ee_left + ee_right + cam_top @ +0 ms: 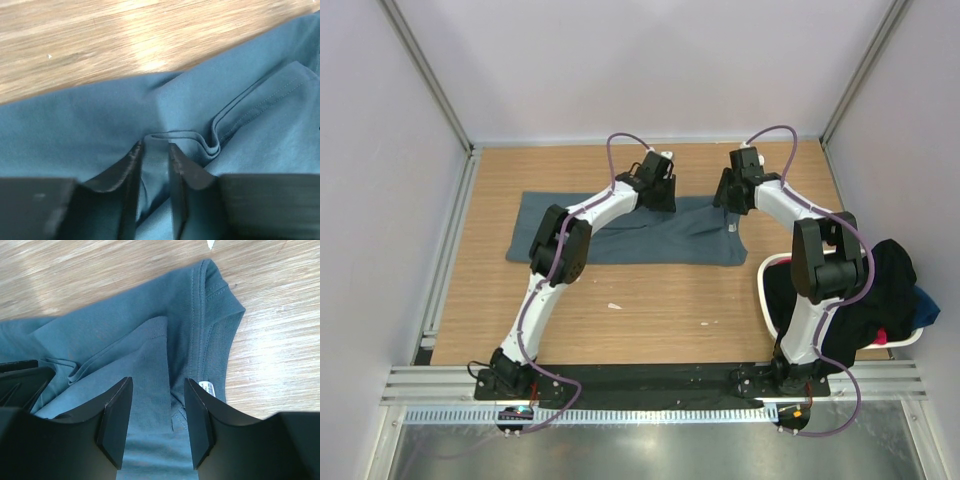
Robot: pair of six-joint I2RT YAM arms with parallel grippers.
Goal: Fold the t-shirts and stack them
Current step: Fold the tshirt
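Folding step: left gripper [155,148] narrow on a ridge of the blue-grey t-shirt [75,125] — not yet pinched; right gripper [158,387] wide, cloth beneath — next, close the left one on the cloth.

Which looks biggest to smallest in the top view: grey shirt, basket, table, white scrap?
1. table
2. grey shirt
3. basket, mostly hidden under clothes, so its rank against the shirt is unsure
4. white scrap
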